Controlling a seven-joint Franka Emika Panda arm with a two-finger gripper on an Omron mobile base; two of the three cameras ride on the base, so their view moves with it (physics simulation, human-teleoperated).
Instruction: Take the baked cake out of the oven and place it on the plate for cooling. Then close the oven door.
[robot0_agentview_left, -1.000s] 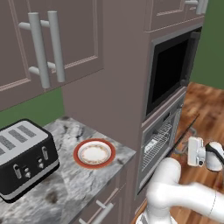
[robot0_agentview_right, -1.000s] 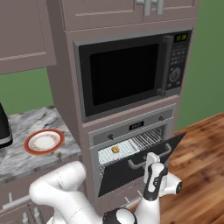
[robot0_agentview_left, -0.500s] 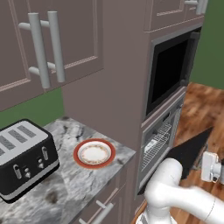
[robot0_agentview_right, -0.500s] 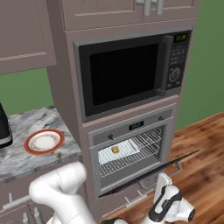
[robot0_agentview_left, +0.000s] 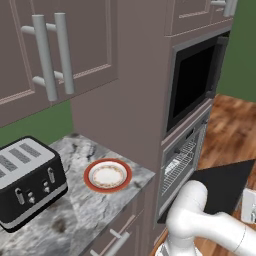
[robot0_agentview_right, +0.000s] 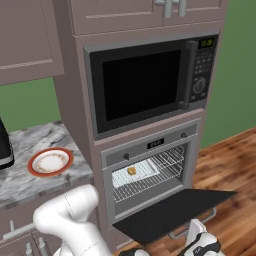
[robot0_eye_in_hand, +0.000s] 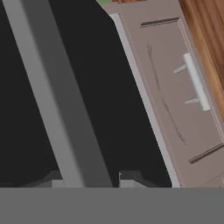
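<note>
The oven (robot0_agentview_right: 150, 172) stands open, and the oven door (robot0_agentview_right: 172, 211) lies flat out in front of it. On the upper wire rack a small golden-brown baked cake (robot0_agentview_right: 132, 170) rests on a pale tray (robot0_agentview_right: 142, 171). The plate (robot0_agentview_right: 50, 161) (robot0_agentview_left: 107, 175), white with an orange-red rim, sits bare on the marble counter left of the oven. My gripper (robot0_agentview_right: 199, 239) hangs low under the door's front edge. In the hand view my gripper (robot0_eye_in_hand: 89, 180) has the door's silver bar handle (robot0_eye_in_hand: 57, 96) between its two fingertips, which sit tight against it.
A black-windowed microwave (robot0_agentview_right: 145, 85) is built in above the oven. A black and silver toaster (robot0_agentview_left: 27, 185) stands on the counter (robot0_agentview_left: 75, 210) left of the plate. Wooden floor (robot0_agentview_right: 235, 165) lies to the right of the door. A cabinet drawer front (robot0_eye_in_hand: 175, 87) shows beyond the door.
The oven door has swung down from half open to flat. My gripper went down and outward with its handle.
</note>
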